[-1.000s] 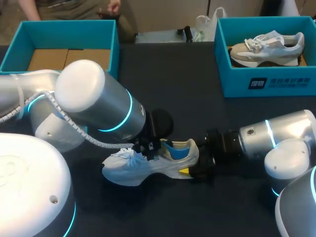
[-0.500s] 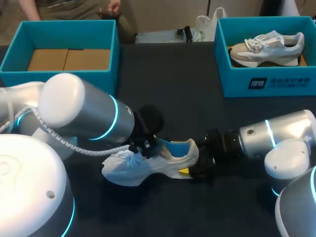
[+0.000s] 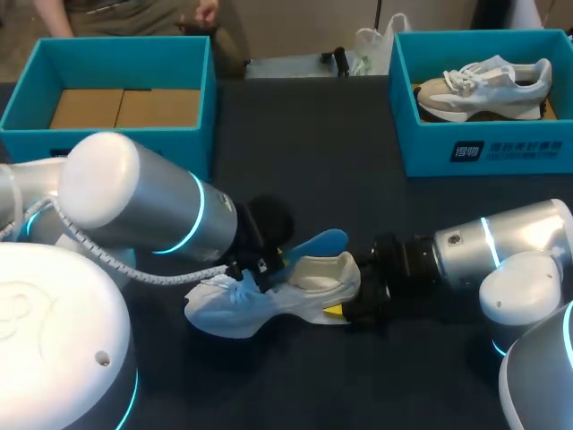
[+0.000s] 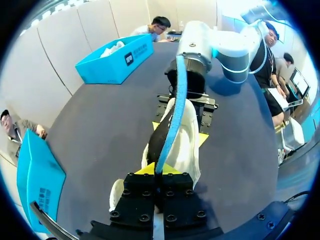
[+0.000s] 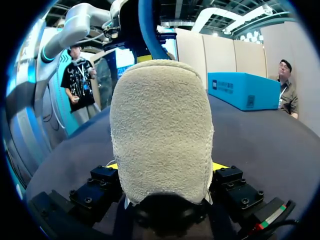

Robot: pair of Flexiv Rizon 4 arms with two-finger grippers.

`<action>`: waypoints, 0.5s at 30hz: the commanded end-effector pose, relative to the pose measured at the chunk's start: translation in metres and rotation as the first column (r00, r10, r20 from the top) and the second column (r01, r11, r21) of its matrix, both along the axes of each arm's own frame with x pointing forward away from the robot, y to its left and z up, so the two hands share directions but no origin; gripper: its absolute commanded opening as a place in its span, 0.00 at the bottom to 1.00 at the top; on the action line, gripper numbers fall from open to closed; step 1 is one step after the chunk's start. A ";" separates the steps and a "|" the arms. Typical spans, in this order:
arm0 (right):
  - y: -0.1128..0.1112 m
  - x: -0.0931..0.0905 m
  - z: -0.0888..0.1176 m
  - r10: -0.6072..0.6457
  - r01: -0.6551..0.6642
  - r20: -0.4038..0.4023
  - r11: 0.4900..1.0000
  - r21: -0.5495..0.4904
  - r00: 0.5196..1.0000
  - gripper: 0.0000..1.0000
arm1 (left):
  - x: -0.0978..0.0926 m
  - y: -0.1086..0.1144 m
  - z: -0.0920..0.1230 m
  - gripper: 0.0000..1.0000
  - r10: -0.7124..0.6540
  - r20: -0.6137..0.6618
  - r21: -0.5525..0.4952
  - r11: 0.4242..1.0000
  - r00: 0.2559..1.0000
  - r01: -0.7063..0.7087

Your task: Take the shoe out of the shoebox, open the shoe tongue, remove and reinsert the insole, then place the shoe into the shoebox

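Observation:
A white shoe (image 3: pixel 269 300) lies on its sole on the dark table, toe toward my left arm. My left gripper (image 3: pixel 269 266) is over the laces, shut on the front end of the blue insole (image 3: pixel 318 242). The insole's heel end is lifted clear of the shoe opening. In the left wrist view the insole (image 4: pixel 172 115) runs edge-on from my left gripper (image 4: pixel 159 172) out over the shoe (image 4: pixel 187 135). My right gripper (image 3: pixel 354 303) is shut on the shoe's heel. The right wrist view shows the suede heel (image 5: pixel 160 125) filling my right gripper (image 5: pixel 165 167), with the insole (image 5: pixel 150 30) above.
A teal shoebox (image 3: pixel 116 54) with a bare cardboard floor stands at the back left. At the back right, a second teal box (image 3: pixel 483 148) holds another pale shoe (image 3: pixel 483 85). A plastic bag (image 3: pixel 376 45) lies at the far edge.
My left gripper has drawn the insole up and back, so its heel end has risen out of the shoe. The left arm has swung leftward. The right arm and the shoe stayed put.

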State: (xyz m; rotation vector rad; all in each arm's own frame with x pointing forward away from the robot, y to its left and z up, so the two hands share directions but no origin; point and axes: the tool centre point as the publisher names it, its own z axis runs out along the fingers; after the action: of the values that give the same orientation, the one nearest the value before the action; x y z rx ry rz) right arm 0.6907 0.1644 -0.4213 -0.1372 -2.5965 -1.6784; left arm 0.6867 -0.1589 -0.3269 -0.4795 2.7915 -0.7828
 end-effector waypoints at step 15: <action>0.001 0.000 0.000 -0.001 0.001 0.000 1.000 -0.005 1.000 0.00 | 0.001 -0.042 -0.016 0.21 -0.057 -0.002 0.146 0.988 0.998 0.057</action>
State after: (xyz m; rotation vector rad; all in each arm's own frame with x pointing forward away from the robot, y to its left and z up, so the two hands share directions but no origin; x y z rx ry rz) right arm 0.6907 0.1642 -0.4213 -0.1376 -2.5966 -1.6782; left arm 0.6866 -0.1947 -0.3407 -0.3756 2.8374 -0.6093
